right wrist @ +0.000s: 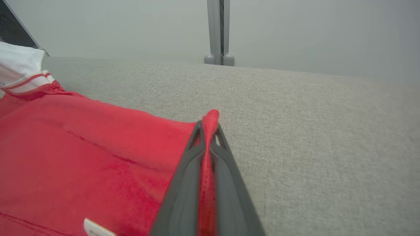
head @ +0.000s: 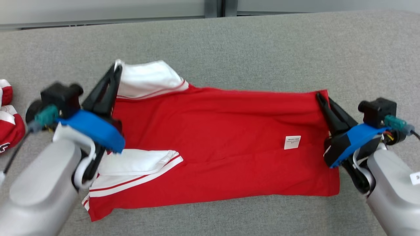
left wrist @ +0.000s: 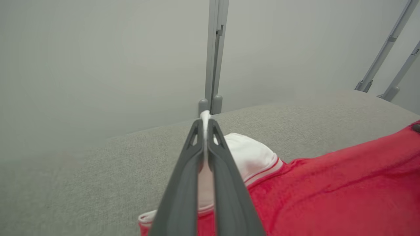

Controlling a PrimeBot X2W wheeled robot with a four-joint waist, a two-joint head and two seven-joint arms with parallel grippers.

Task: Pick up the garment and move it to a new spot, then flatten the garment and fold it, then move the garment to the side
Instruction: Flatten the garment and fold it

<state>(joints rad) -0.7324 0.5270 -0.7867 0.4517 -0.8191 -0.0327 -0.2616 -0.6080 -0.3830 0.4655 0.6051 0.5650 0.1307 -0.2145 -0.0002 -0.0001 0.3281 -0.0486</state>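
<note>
One white label (head: 292,142) on red garment (head: 213,131), print illegible.

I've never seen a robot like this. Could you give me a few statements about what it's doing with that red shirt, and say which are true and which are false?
1. The left pincer is shut on a white sleeve of the shirt. True.
2. The right pincer is open and clear of the shirt. False: it is shut on a red corner of it.
3. A small white label sits on the shirt, nearer the right pincer. True.
4. The shirt is rolled into a ball. False: it is spread out wide over the grey surface.
</note>
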